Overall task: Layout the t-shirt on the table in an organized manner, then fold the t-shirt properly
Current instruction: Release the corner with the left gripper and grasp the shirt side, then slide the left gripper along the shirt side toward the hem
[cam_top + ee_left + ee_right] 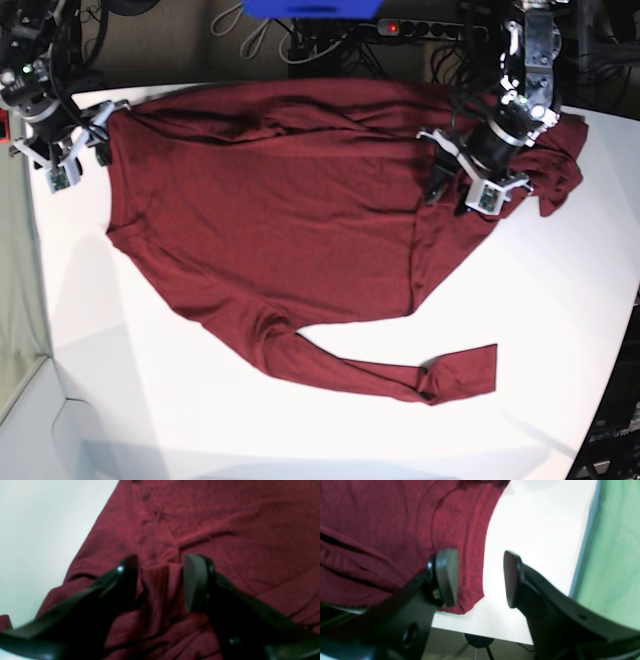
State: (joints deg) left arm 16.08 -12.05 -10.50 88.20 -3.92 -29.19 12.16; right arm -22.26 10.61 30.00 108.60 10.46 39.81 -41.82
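While the maroon t-shirt (290, 210) lies mostly spread across the white worktop (560, 330), it's not flat: body runs wide across the far half, one long sleeve trails toward the near edge and ends in a bent cuff, and the other side is bunched under the left arm on the base view's right. Creases all over the body.

Left fingers (160, 580): spread apart, a raised ridge of shirt fabric standing in the gap between them. Pads not pressing it in the left wrist view, fabric sits loose between them. Gripper is right over the rumpled area near the shirt's edge.

Right fingers (480, 577): spread, nothing between them. One pad (447, 576) hangs above the shirt's corner, the other over bare worktop; the cloth edge passes through the gap below. Whether the pad touches the cloth, can't tell. This gripper sits at the far corner on the base view's left, by the worktop edge.
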